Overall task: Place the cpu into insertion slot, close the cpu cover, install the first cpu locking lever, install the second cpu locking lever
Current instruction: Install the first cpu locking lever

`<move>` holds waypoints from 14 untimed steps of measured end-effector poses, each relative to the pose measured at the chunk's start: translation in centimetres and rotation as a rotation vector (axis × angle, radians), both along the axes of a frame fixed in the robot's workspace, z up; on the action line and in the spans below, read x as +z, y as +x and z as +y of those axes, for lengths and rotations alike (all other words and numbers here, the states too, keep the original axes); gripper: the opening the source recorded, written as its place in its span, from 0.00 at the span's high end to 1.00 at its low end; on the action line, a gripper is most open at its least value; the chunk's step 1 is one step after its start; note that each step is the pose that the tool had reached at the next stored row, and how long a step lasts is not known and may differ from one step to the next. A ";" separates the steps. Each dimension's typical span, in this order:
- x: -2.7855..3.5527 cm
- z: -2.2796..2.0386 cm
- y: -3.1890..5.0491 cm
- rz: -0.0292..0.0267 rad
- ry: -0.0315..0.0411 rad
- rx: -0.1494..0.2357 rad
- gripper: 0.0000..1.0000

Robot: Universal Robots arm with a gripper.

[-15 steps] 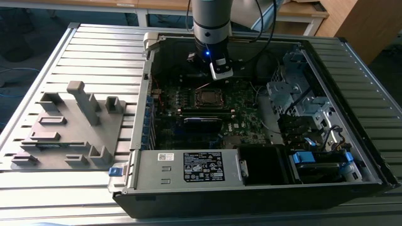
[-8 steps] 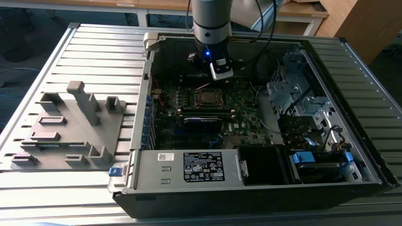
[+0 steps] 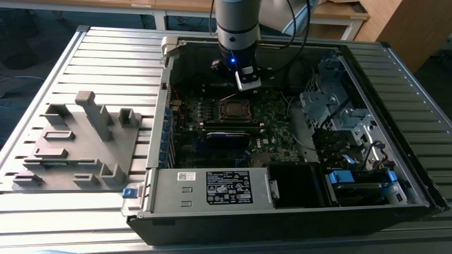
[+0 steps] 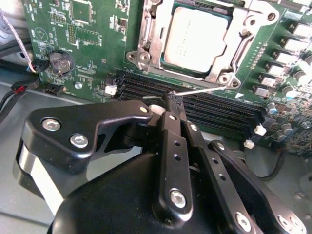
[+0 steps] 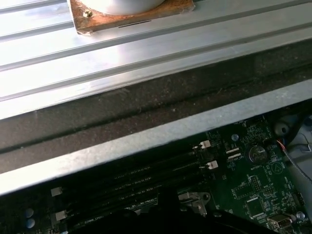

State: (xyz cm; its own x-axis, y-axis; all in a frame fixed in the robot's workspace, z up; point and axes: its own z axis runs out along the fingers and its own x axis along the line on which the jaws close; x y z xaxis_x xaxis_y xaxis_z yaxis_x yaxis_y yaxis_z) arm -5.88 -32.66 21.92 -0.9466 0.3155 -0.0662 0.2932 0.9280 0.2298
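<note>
The gripper (image 4: 173,99) has its fingers drawn together, tips touching one thin locking lever (image 4: 207,90); whether they pinch it I cannot tell. Just beyond, one cpu (image 4: 195,39) lies under one cpu cover (image 4: 146,39), at the exterior view's centre. One coin cell (image 4: 61,61) sits apart. One white label (image 3: 229,188) lies lower centre, its print unreadable.

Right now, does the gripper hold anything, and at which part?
The gripper seems shut on the thin cpu locking lever, pinching it near its free end.
</note>
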 end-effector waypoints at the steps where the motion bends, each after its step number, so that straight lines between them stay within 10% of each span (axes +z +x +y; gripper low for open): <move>1: -0.04 0.00 -0.02 0.0001 -0.0001 -0.005 0.89; 14: -0.33 0.03 -0.17 0.0001 0.0000 -0.103 0.89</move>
